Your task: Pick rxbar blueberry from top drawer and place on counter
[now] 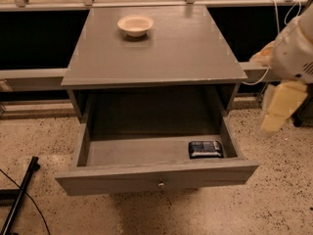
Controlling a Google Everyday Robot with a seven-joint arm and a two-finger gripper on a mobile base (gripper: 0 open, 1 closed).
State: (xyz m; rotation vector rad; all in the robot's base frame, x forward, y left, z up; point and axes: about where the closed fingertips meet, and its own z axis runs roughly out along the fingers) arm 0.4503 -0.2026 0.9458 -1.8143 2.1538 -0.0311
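1. Black thin rod (20, 195) lies slanted on the speckled floor, out beyond the front left corner of the flat square grey wooden bench (161, 53).
2. Grey, wide and shallow, the wooden top drawer (117, 181) stands pulled well out from under the bench's front edge, with its small round metal knob (161, 184) facing the camera.
3. Toward the back edge of the bench, a little left of the middle, sits a small round cream bowl (135, 25), well away from everything else.
4. Inside the drawer, in its front right corner, the small flat dark blue snack bar with whitish print (205, 149) lies flat, just behind the front panel and near the right wall.
5. That bar is probably light, with a slick, crinkly wrapper over a firm but bendable core. A top-down pinch across its short width near the middle looks safest, as the corner leaves little room at the right end.
6. Out past the right edge of the bench, the cream and yellow pincer (279, 112) hangs above the floor, well apart from the bar. It is open.
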